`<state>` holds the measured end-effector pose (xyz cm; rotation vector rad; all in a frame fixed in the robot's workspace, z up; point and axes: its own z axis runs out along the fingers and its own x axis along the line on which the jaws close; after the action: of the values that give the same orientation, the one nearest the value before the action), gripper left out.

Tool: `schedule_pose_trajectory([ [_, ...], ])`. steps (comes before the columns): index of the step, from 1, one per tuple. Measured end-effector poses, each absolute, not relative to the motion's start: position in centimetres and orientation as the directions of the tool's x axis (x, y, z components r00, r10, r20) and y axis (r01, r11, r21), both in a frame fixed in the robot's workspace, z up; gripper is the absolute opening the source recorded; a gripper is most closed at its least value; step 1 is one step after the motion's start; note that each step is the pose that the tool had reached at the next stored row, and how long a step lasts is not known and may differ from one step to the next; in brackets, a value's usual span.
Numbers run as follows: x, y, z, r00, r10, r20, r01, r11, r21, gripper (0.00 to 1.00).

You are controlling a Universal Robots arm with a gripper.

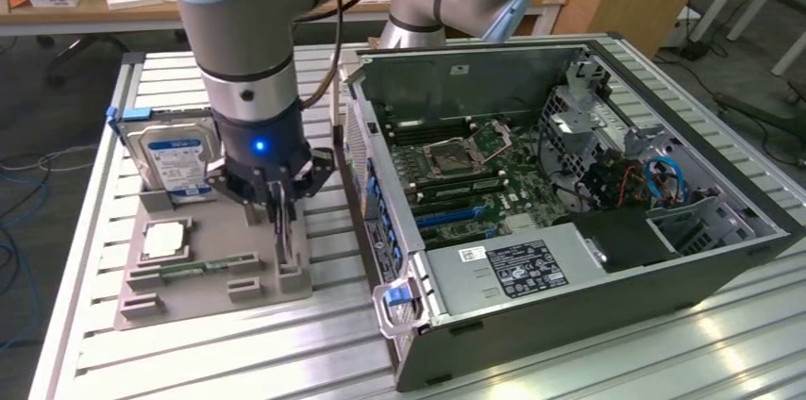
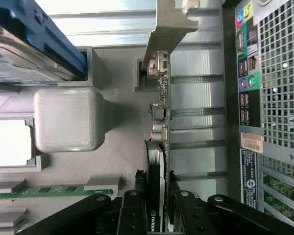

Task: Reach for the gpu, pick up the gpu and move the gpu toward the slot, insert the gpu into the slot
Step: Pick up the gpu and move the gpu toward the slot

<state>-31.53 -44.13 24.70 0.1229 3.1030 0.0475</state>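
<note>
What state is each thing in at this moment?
gpu: on edge in the grey holder, gripped
end effector: shut on the gpu
hard drive: upright in the grey holder
processor chip: flat in its recess
memory stick: on edge
computer case: side open

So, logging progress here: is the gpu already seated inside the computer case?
No, the gpu stands on edge on the grey tray, outside the computer case.

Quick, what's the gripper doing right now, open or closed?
Gripper: closed on the thin dark circuit card with silvery metal bracket, standing in the grey holder.
</note>
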Motion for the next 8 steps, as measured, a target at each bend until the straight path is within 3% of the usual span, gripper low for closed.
schedule_pose_trajectory([
  [8,-31.5,-44.1,28.3,-0.996,0.08,-0.034,0.078,0.996,0.034,0.28],
])
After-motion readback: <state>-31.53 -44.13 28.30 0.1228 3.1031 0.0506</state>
